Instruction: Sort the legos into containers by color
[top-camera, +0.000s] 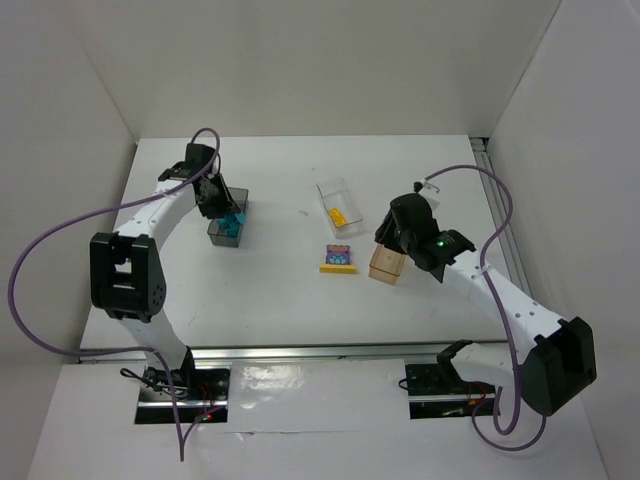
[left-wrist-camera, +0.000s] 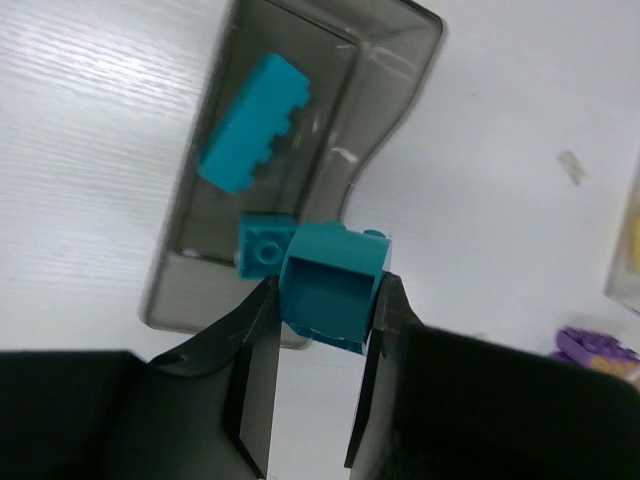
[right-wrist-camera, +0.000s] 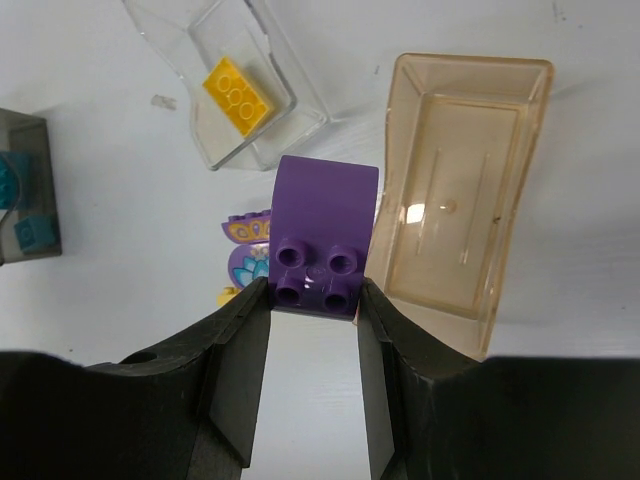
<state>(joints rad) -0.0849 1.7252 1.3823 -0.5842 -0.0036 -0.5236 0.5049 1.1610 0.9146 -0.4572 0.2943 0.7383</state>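
White walls are closing in a white table on three sides, and both arms are reaching out over it.

On the left side, the left gripper is hanging over the dark grey box. In the left wrist view its fingers are pinching a teal brick from both sides, with the brick's hollow underside facing the camera. That brick is sitting above the right rim of the dark grey box. Inside the box a long teal brick is lying towards the far end, and a small teal brick is lying at the near end, just beside the held one as the camera sees it.

On the right side, the right gripper is hovering at the tan box. The right wrist view shows its fingers clamping a purple brick between them, studs towards the camera and a rounded edge pointing away. The brick is overlapping the left rim of the tan box, whose floor is showing bare; whether brick and rim are touching cannot be told.

Beyond them the clear box is standing near the middle of the table, holding a yellow brick, which is lying flat with its studs up. Between the clear box and the near edge, a purple piece is resting on a yellow plate, just left of the tan box and well apart from the dark grey one.
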